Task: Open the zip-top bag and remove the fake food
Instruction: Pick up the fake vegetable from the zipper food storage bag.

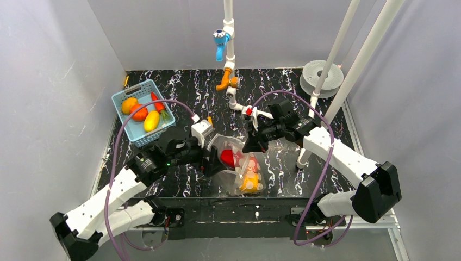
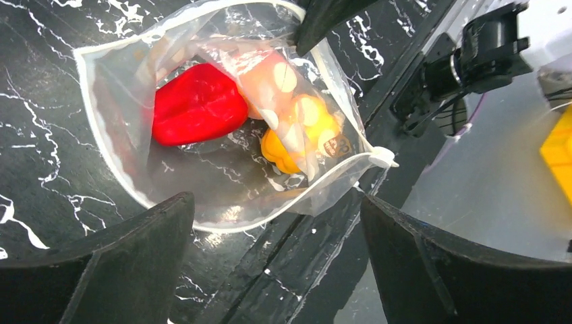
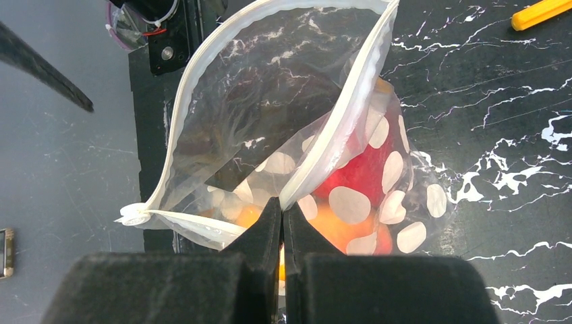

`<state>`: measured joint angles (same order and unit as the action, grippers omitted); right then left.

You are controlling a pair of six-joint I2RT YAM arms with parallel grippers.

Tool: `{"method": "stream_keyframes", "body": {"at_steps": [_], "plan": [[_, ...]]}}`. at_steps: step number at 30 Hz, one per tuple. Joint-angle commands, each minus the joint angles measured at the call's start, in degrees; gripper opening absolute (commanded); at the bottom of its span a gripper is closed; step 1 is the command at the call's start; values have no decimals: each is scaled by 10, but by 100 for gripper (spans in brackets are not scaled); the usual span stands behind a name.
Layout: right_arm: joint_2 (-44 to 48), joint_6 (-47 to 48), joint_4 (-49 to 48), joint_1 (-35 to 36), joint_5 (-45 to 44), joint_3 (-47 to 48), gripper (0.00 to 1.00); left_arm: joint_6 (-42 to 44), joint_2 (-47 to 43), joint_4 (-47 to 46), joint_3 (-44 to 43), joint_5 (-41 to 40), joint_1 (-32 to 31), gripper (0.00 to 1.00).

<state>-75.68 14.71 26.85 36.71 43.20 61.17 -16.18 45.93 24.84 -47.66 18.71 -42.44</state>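
The zip-top bag [image 1: 242, 166], clear with white dots, lies near the table's front edge with its mouth held wide. My right gripper [image 3: 282, 202] is shut on one side of its white zip rim [image 3: 351, 108]. Inside the bag, the left wrist view shows fake food: a red piece [image 2: 199, 104] and a yellow-orange piece [image 2: 297, 138]. The red piece [image 3: 367, 169] also shows through the dotted plastic. My left gripper [image 2: 275, 199] is open just in front of the bag's mouth, holding nothing. In the top view it [image 1: 211, 163] sits at the bag's left side.
A light blue basket [image 1: 122, 97] at the back left holds several more fake food pieces. A white pipe with a blue valve [image 1: 221, 41] and orange fitting [image 1: 227, 81] stands at the back. Further right are a white spool [image 1: 321, 76] and slanted white poles [image 1: 348, 81]. An orange handle [image 3: 543, 10] lies nearby.
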Motion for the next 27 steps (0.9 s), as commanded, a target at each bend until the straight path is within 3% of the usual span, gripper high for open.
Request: {"method": "stream_keyframes", "body": {"at_steps": [1,11,20,27], "plan": [[5,6,-4,-3,16,0,1,53,42,12,-43,-84,-54,88],[8,6,-5,-3,19,-2,1,82,135,10,-84,-118,-81,72],[8,4,-6,-3,20,-3,1,205,191,-18,-58,-115,-82,75],[7,2,-5,-3,3,0,1,335,214,-115,-13,-74,-82,75]]}}
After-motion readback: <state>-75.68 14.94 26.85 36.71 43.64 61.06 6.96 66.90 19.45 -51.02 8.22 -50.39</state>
